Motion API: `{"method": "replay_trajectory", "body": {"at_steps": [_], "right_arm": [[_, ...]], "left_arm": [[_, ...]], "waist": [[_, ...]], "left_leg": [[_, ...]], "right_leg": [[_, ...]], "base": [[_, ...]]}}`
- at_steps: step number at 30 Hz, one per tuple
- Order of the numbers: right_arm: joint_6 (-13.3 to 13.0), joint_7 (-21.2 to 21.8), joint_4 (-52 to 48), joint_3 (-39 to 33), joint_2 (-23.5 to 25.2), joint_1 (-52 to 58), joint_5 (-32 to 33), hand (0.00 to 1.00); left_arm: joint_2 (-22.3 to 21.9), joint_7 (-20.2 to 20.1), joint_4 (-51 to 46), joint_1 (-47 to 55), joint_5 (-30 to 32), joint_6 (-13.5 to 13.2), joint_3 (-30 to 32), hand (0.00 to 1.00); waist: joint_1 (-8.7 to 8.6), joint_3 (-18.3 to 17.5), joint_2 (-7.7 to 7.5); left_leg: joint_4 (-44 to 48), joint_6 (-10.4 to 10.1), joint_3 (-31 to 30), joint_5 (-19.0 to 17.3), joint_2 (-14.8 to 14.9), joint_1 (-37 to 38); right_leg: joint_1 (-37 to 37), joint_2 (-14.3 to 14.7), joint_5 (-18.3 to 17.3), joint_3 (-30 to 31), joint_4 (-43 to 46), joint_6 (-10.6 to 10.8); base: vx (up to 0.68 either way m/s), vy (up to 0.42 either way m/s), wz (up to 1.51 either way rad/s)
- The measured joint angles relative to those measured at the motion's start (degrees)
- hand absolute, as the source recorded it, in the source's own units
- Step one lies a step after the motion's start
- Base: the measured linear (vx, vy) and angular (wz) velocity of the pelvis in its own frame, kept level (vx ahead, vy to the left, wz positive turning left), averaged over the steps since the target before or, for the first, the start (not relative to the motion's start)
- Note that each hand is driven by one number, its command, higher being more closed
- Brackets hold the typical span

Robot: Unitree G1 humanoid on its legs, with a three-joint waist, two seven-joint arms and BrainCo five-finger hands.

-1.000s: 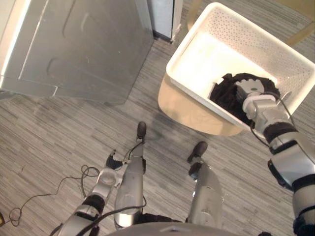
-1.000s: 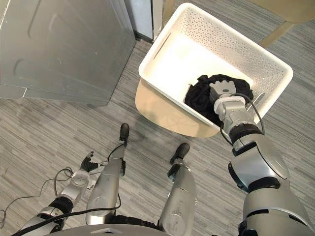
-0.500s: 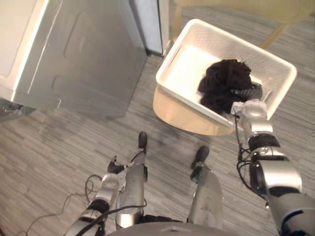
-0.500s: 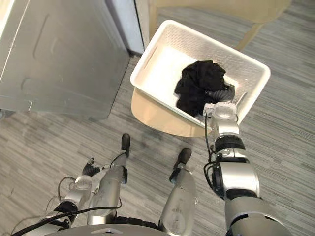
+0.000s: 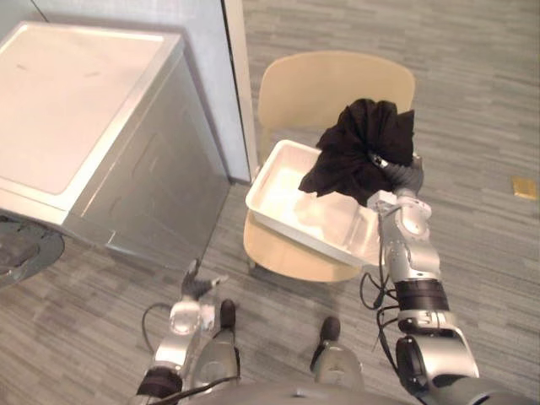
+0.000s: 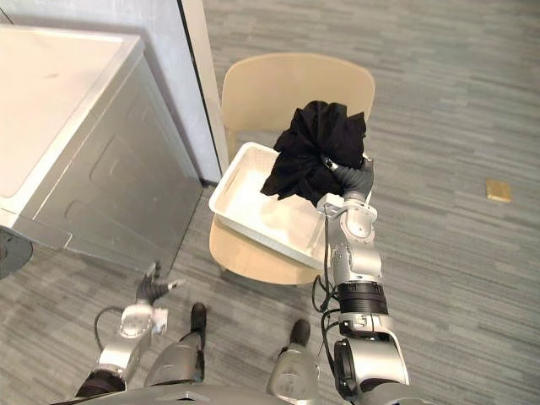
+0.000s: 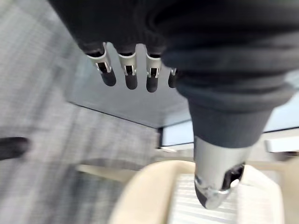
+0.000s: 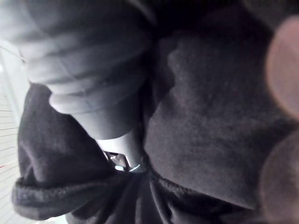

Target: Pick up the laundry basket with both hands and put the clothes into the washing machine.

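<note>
Right robot hand (image 5: 405, 175) is clamped on a bundle of black clothes (image 5: 361, 145), held up over the white laundry basket (image 5: 272, 171) that sits on a tan chair (image 5: 329, 84) beside the washing machine (image 5: 76, 101). Its wrist view shows the thumb (image 8: 119, 156) buried in cloth. Left robot hand (image 5: 196, 285) is in the air beside the robot's leg, fingers (image 7: 130, 77) straight, holding nothing.

White laundry basket (image 5: 285, 187) on chair (image 5: 314, 89)

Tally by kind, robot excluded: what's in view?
black garment: 1
white laundry basket: 1
chair: 1
washing machine: 1
small tan object on floor: 1
Total: 5
</note>
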Motion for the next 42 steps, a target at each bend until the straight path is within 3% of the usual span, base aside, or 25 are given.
{"method": "replay_trajectory", "body": {"at_steps": [7,15,26,42], "right_arm": [[-2.22,3.12,-13.37,0.81,3.96,5.84,4.94,1.0],[-2.68,6.92,-18.77,6.4,5.47,8.95,7.72,1.0],[-2.69,9.47,-21.29,10.73,5.67,13.82,10.51,1.0],[-2.58,10.63,-22.35,13.49,6.01,17.95,14.06,1.0]], "left_arm": [[1.54,-1.82,-18.41,-6.17,-2.24,-2.79,0.1,0.0],[3.21,-2.51,-23.29,-14.92,-2.23,-5.31,-2.79,0.0],[3.08,-2.23,-23.27,-21.13,0.85,-6.29,-7.91,0.0],[1.9,-8.91,-13.45,-24.84,5.38,-6.22,-21.98,0.0]], "waist": [[-2.63,-6.33,-0.31],[-5.35,-9.25,-0.58],[-7.52,-12.67,-0.64],[-7.93,-14.24,-1.08]], "left_leg": [[-0.03,0.42,3.65,-1.68,-0.28,3.85],[-0.37,0.22,9.97,-2.91,0.4,7.12],[-0.07,-0.54,11.75,-3.32,1.88,7.78],[-0.4,-0.86,12.13,-3.55,1.81,7.81]], "right_leg": [[3.16,0.33,1.54,2.22,-3.66,0.54],[3.38,1.97,4.16,8.61,-7.84,-0.26],[3.11,3.77,5.6,9.95,-8.8,-0.87],[2.89,3.78,5.26,10.57,-8.98,-0.92]], "base": [[0.07,0.011,-0.2],[-0.03,0.003,-0.43],[-0.01,-0.015,-0.11],[-0.01,-0.001,0.0]]}}
